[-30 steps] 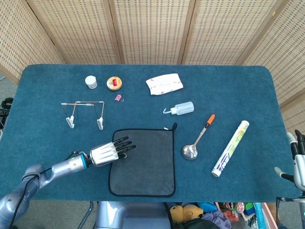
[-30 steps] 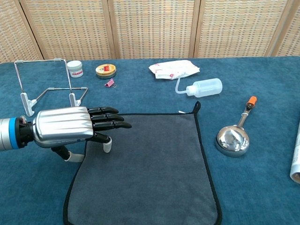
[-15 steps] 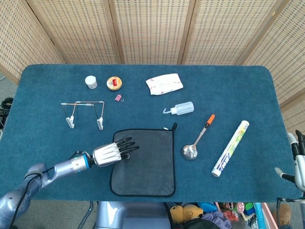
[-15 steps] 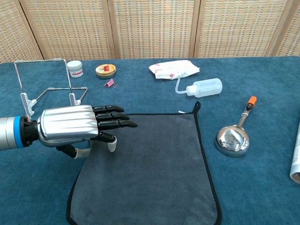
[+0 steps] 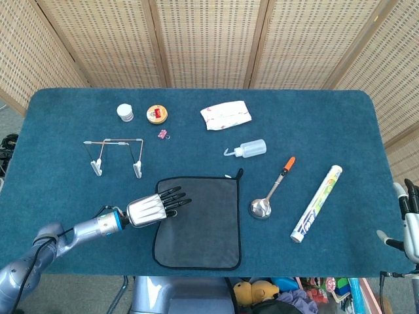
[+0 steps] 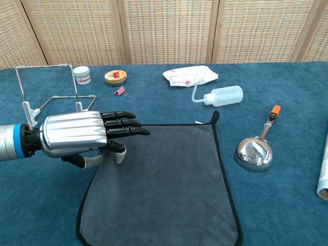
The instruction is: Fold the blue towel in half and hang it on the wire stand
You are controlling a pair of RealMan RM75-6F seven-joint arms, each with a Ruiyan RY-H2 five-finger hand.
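Observation:
The towel (image 5: 203,226) (image 6: 169,184) lies flat near the table's front edge; it looks grey-blue with a black hem. My left hand (image 5: 154,208) (image 6: 84,136) pinches its left edge near the upper left corner with the fingers stretched out to the right. The thumb points down at the towel's left hem, and the corner itself shows just behind the fingers. The wire stand (image 5: 118,154) (image 6: 48,97) stands upright just behind the hand. My right hand (image 5: 409,219) stays at the far right edge of the head view, fingers apart and holding nothing.
Right of the towel lie a metal spoon (image 5: 270,193) (image 6: 256,148) with an orange handle tip and a long tube (image 5: 317,203). Behind it are a squeeze bottle (image 5: 249,149), a white packet (image 5: 226,115), a pink clip (image 5: 162,134), a round tin (image 5: 156,114) and a white jar (image 5: 125,112).
My left hand has shifted slightly right and back near the towel's corner. The towel's left hem has moved a little to the right. The right hand has not moved.

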